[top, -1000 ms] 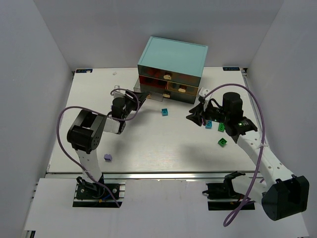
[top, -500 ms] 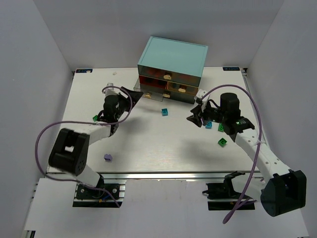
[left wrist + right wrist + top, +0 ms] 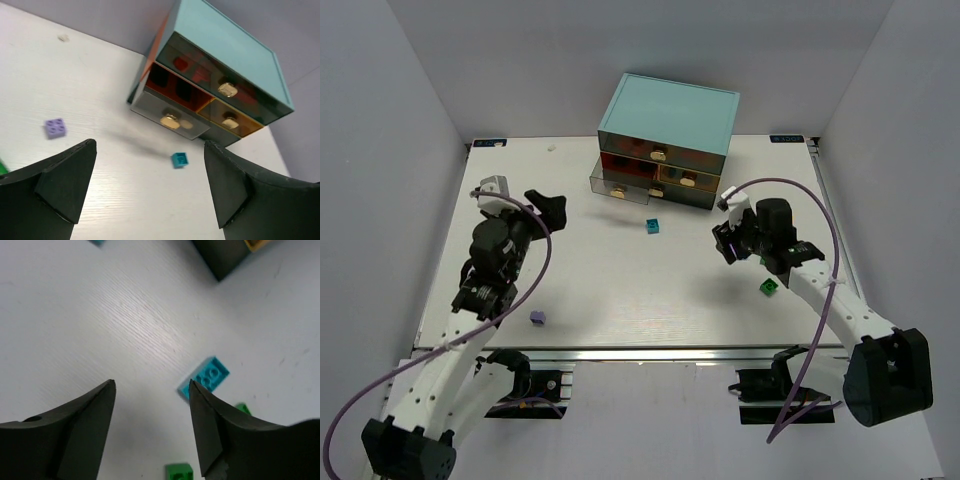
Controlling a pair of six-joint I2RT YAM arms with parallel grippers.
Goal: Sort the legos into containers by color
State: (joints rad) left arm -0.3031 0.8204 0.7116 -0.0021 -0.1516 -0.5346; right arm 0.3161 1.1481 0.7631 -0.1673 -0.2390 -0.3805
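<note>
legos lie loose on the table, teal, green and lavender, as our left gripper, wide and empty, backs away from the ajar drawer, a drop apparently done, while our right gripper spreads wide above a teal brick for the next pick.

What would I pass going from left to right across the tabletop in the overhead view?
Lavender brick → teal brick → right tool → green brick. The left tool and the cabinet overlap these sideways, so they are left out.
</note>
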